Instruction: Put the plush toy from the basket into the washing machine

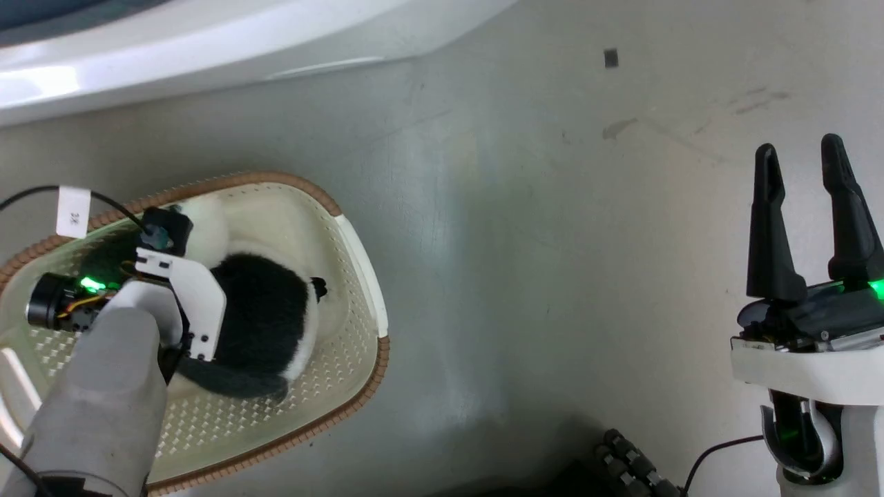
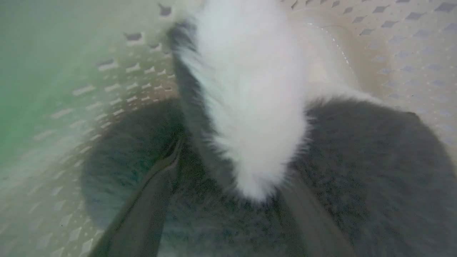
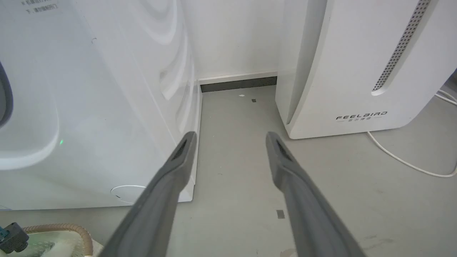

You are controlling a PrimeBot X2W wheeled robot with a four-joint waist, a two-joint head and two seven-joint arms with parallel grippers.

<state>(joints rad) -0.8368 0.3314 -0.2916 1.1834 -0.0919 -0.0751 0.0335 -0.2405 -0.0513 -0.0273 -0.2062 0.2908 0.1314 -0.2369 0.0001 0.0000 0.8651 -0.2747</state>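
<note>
The plush toy, black fur with white patches, lies inside the cream basket on the floor at the lower left. My left arm's wrist reaches down into the basket and covers the fingers. In the left wrist view, blurred, my left gripper is open, its fingers spread on either side of the plush toy, pressed into the fur inside the basket. My right gripper hangs open and empty over bare floor at the right. The washing machine runs along the top left.
The right gripper points at the gap between the washing machine and the white FEELBIRD appliance. A white cable lies on the floor beside that appliance. The basket rim shows at the lower left.
</note>
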